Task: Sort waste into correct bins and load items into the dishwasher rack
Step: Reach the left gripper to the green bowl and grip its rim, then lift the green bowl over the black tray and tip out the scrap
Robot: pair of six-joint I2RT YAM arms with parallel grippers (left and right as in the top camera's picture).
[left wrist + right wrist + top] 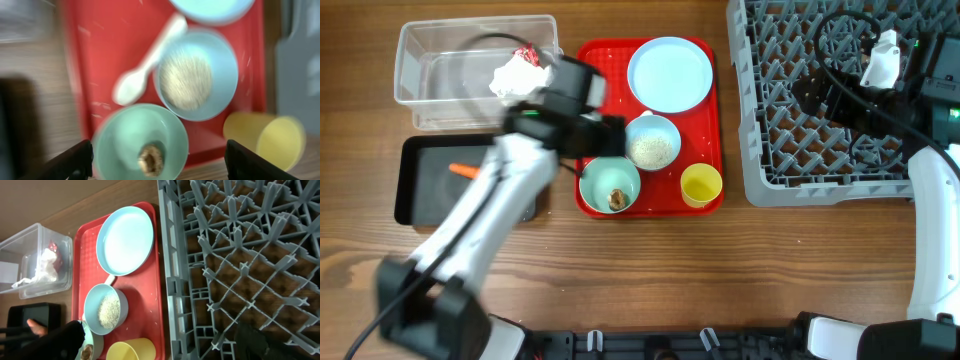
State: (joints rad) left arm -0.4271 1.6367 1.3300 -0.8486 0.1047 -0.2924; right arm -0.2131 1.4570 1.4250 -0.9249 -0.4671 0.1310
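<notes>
My left gripper (162, 162) is open and hangs over the red tray, its fingers either side of the mint green bowl (142, 145) that holds the brown food lump (150, 160). The white spoon (145, 70) lies beside the pale blue bowl of rice (197, 75). The yellow cup (265, 135) and the pale blue plate (670, 74) are also on the tray. The clear tub (420, 60) holds a napkin (512, 78) and the red wrapper (527, 55). The carrot (466, 171) lies in the black tray (420, 200). My right gripper (162, 340) is open and empty above the grey rack (800, 150).
The red serving tray (705, 120) sits between the bins and the rack. My left arm crosses over the black tray and hides the spoon in the overhead view. Loose rice grains lie on the red tray. Bare wood runs along the table's front.
</notes>
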